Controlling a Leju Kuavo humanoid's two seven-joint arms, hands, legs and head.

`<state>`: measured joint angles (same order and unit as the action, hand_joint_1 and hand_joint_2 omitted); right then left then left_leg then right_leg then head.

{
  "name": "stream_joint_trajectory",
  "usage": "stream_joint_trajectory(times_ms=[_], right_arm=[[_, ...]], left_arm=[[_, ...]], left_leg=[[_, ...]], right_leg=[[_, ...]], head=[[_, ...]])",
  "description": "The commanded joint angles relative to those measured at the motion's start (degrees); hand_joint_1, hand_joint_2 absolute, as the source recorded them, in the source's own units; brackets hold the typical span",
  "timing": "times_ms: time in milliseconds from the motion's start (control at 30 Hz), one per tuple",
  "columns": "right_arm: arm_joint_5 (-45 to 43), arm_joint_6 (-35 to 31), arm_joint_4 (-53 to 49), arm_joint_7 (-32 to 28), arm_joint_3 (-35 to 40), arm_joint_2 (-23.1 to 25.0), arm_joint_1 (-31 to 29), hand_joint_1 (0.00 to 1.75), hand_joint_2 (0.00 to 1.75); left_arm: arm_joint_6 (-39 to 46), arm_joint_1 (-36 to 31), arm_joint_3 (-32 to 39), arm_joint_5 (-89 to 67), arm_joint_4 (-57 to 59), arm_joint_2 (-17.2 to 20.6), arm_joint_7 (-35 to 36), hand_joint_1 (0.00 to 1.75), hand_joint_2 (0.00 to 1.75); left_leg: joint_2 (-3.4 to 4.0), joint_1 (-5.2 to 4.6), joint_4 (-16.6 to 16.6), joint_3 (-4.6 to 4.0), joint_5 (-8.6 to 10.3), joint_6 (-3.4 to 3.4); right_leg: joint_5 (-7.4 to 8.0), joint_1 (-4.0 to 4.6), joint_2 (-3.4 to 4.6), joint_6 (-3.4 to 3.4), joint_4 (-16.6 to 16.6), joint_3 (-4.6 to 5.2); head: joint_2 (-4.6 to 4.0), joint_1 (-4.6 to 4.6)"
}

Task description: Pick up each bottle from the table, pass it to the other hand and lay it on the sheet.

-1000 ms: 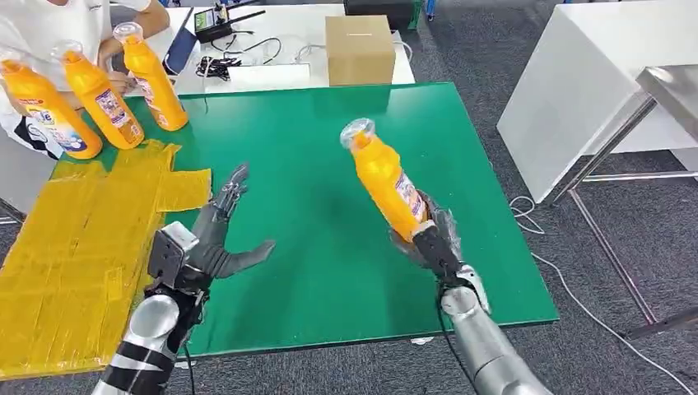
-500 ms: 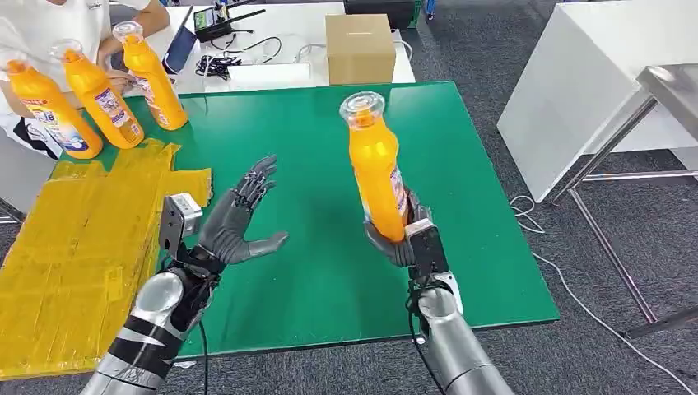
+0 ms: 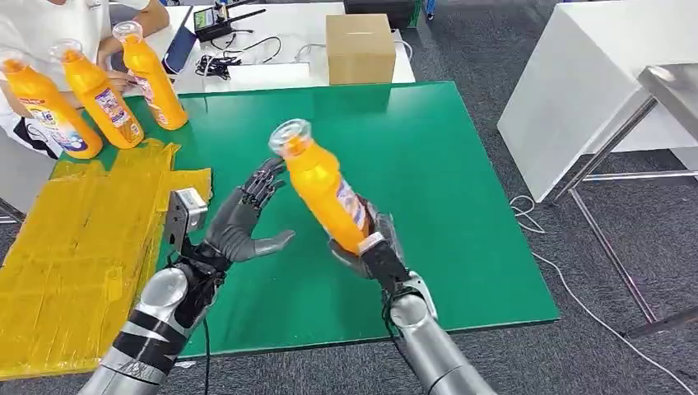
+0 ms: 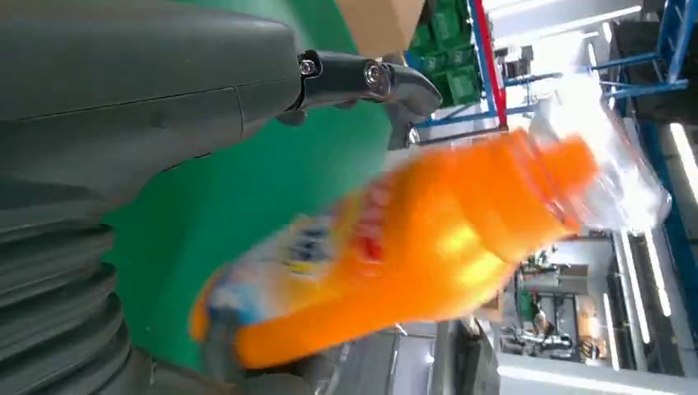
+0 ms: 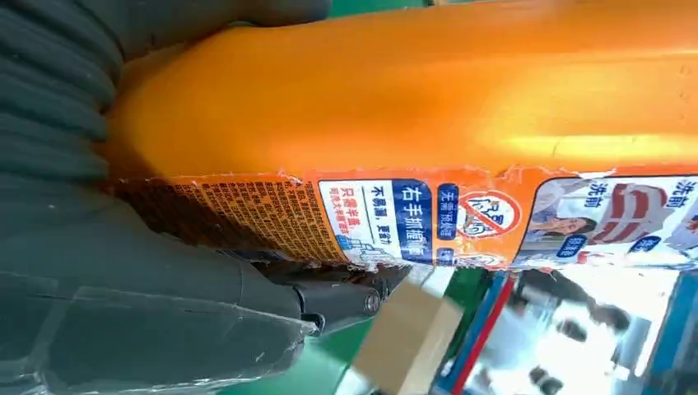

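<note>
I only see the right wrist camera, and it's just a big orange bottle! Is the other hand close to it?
Observer: Yes. In the head view the left hand is open right beside the bottle, palm facing it, not gripping it yet.
Operator: Which way is the bottle leaning?
Observer: Its cap tips toward the left hand, and the right hand holds it by the base, above the green table.
Operator: Are there more bottles?
Observer: Three more bottles stand at the far left, at the far edge of the yellow sheet.
</note>
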<state>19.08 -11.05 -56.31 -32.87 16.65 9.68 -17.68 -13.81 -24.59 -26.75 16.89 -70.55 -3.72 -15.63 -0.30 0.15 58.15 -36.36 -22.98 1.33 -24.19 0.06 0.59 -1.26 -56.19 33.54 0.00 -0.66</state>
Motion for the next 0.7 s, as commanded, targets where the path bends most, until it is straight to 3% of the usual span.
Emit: stream_joint_trajectory(times_ms=[33, 233, 467, 700], right_arm=[[5.06, -5.94, 6.78, -3.21, 10.17, 1.62, -3.5, 1.75, 1.75], [11.02, -9.4, 1.74, -4.09, 19.39, 1.4, -2.58, 1.75, 1.75], [11.69, -9.83, 2.47, -3.77, 20.45, 1.33, -3.02, 1.75, 1.75], [12.72, -12.04, 4.46, -4.96, 26.51, 1.72, -3.47, 1.75, 1.75]], left_arm=[[0.0, -3.71, -3.39, 1.67, 4.56, 0.84, 0.76, 0.0, 1.75], [-1.85, -5.81, -3.34, 4.45, 7.75, 0.97, 1.6, 0.0, 1.75], [-1.94, -6.12, -3.42, 4.6, 8.25, 0.78, 1.59, 0.0, 1.75], [-2.51, -7.23, -2.6, 7.33, 10.51, -0.26, 0.99, 0.0, 1.75]], left_leg=[[0.09, 0.01, -0.02, 0.09, -0.03, -0.04], [0.08, 0.01, 0.01, 0.22, -0.1, -0.09], [0.02, 0.03, 0.02, 0.12, -0.06, -0.07], [0.01, 0.03, -0.01, 0.05, -0.02, -0.05]], right_leg=[[0.0, 0.01, 0.05, -0.01, 0.02, -0.07], [-0.09, 0.02, 0.01, 0.0, -0.02, -0.19], [-0.06, 0.03, -0.04, 0.01, -0.01, -0.12], [-0.02, 0.04, -0.03, 0.01, 0.02, -0.06]], head=[[0.0, 0.0], [0.0, 0.0], [0.0, 0.0], [0.0, -0.02]])
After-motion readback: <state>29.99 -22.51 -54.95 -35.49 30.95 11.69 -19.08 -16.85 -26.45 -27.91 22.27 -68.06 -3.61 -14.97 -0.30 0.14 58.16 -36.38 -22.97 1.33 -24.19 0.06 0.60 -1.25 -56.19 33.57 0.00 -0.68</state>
